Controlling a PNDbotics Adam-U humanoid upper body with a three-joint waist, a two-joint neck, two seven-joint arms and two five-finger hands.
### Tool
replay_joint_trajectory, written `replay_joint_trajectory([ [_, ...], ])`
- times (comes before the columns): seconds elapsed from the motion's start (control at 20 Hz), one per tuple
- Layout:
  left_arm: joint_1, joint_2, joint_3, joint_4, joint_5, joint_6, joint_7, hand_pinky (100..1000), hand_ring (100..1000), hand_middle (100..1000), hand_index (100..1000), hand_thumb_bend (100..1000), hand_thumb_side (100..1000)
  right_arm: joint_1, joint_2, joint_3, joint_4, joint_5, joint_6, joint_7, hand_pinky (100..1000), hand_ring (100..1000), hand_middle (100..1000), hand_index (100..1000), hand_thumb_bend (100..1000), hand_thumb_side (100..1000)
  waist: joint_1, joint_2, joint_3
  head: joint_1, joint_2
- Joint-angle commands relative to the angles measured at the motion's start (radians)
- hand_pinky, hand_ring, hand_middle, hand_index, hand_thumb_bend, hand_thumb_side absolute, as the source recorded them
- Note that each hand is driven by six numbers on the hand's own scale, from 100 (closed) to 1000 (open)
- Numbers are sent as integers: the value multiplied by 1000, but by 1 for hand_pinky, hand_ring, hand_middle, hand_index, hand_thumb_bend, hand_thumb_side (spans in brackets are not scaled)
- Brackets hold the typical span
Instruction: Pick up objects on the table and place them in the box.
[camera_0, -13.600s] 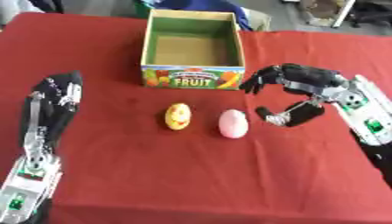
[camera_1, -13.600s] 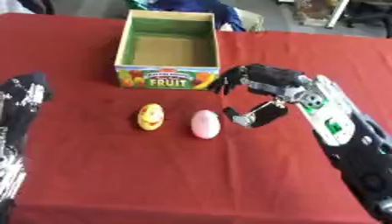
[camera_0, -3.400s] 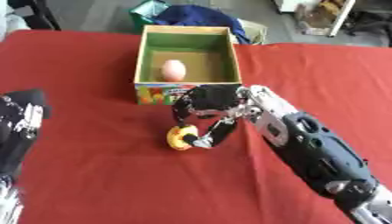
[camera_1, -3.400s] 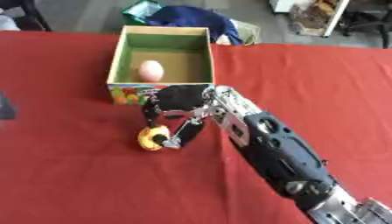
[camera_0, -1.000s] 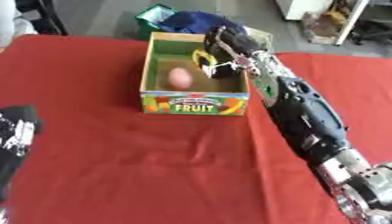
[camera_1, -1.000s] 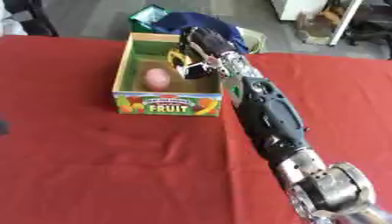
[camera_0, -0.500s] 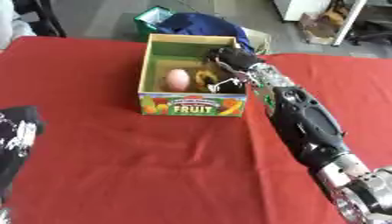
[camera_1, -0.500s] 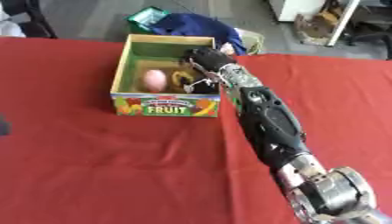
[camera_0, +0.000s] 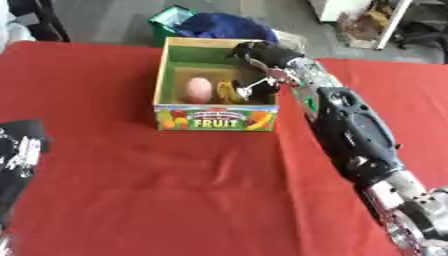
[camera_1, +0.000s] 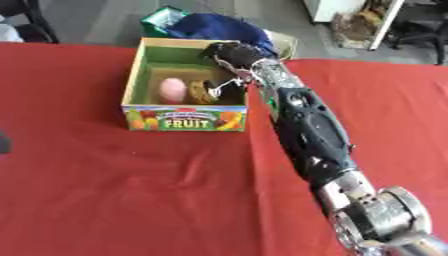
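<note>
- The table (camera_0: 157, 190) is being covered by a red cloth, and the box is being carried on its far half.
- The right arm (camera_0: 350, 125) is being stretched from the lower right corner up across the cloth to the box's right wall.
- The box (camera_0: 216, 120), printed FRUIT on its front, is being kept upright with its top open.
- The left hand (camera_0: 19, 150) is being shown only in part at the left edge; its fingers cannot be told.
- The right hand (camera_0: 262, 62) is being held over the box's right rear corner, fingers curled downward and apart, nothing being clamped.
- The pink egg (camera_0: 199, 89) is being held inside the box, left of centre.
- The yellow egg (camera_0: 227, 92) is lying just beside the pink one, below the fingertips (camera_0: 248, 93); contact cannot be told.
</note>
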Motion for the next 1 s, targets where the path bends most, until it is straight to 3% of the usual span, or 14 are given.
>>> replay_joint_trajectory([
  [0.05,-3,15,10,-11,-2,-2,2,614,583,537,648,299,515,5,-57,-8,-95,-60,-47,-32,783,779,784,878,100,215,5,-25,-7,9,11],
  [0.2,2,16,14,-10,-2,-3,6,614,586,540,648,300,514,52,-81,-33,-175,-110,-81,-80,735,724,723,836,100,148,7,-26,-20,16,17],
  [0.35,8,17,17,-9,-3,-4,11,614,590,546,650,301,513,113,-83,-65,-257,-161,-71,-131,673,637,649,802,100,192,9,-30,-32,22,24],
  [0.55,14,19,22,-7,-4,-5,18,614,596,555,654,302,513,200,-64,-84,-359,-224,-21,-194,637,600,617,793,100,249,9,-29,-49,32,38],
  [0.7,18,22,25,-4,-5,-7,24,614,600,568,665,303,512,280,-37,-74,-441,-274,16,-244,633,604,629,793,100,364,7,-27,-61,44,49],
  [1.0,26,25,31,-1,-7,-11,35,614,605,581,678,309,513,444,-3,-12,-571,-375,64,-346,637,616,654,792,100,447,0,-24,-75,67,65],
])
